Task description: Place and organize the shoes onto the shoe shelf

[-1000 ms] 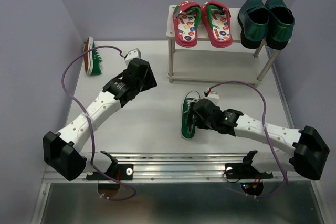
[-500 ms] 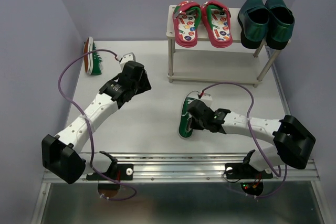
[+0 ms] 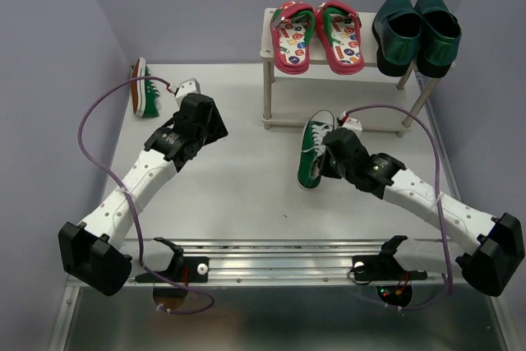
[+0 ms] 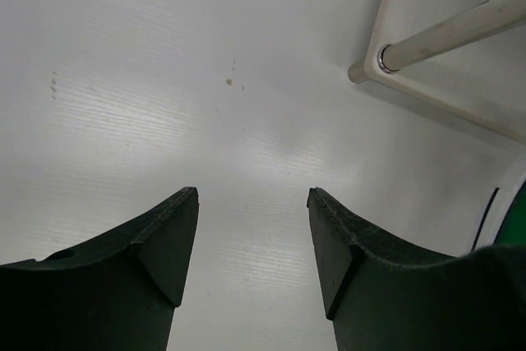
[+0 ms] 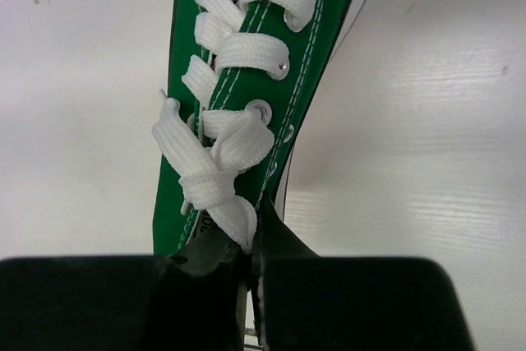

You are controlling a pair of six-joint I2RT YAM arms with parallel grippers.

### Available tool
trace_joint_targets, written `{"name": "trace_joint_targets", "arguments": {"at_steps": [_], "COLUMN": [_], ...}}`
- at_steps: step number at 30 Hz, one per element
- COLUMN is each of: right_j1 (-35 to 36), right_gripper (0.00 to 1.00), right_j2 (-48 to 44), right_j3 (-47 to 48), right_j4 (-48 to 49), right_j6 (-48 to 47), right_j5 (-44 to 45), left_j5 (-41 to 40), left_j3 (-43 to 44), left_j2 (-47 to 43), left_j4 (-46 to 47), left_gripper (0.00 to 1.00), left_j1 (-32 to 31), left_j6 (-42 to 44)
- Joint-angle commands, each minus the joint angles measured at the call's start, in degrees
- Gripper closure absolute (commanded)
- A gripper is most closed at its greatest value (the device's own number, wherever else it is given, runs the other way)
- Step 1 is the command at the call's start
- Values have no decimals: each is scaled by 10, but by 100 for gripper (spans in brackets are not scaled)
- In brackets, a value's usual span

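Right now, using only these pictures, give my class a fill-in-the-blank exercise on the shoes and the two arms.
1. The right fingers are shut on a sneaker coloured ____.
2. The left fingers are open and hold ____.
3. With the flip-flops and loafers, the shelf carries ____ pairs on top.
4. The other sneaker lies by the ____ wall.

Missing words: green; nothing; two; left.

Black two-finger left gripper [image 4: 252, 203] spread wide over plain white tabletop [image 4: 164, 80]. Top right, corner of pale whitish wooden shoe shelf [image 4: 394, 6] with round crossbar [image 4: 460, 32]. Tiny green sliver [image 4: 519, 223] at right edge.
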Motion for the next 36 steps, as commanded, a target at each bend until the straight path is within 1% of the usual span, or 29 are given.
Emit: {"name": "trace_joint_targets", "arguments": {"at_steps": [1,3,4,8,10,13,17,24,30,36], "right_j1": [-38,-55,-76,-119,-129,-142,-147,-147,-152,-152], "right_gripper": [99,99,99,99,99,99,99,99,99,99], "right_j2": [-1,16,35,91,128,159,195,242,296,304], "right_j3": [75,95,115,159,183,193,191,188,227,214], "right_j4": [19,21,25,71,95,134,229,335,341,350], "right_j6": [-77,-104,-125,-171,-198,-222,-257,-276,-267,-248], "right_j5": [12,16,12,-6,-9,-7,-10,12,26,33], "left_j5": [-13,-12,-11,-4,-4,-5,-6,-7,-5,-6], "left_j3": [28,29,29,31,32,29,25,15,11,11], "left_j2": [-28,-29,-29,-24,-22,-23,-26,-38,-43,-45], "left_j4": [1,1,4,9,11,11,11,9,9,10], "left_gripper": [34,34,34,34,34,34,34,34,34,34], "left_j1": [6,8,8,9,9,10,13,19,25,31], "left_j6": [9,7,5,2,2,2,1,-1,-1,2]}}
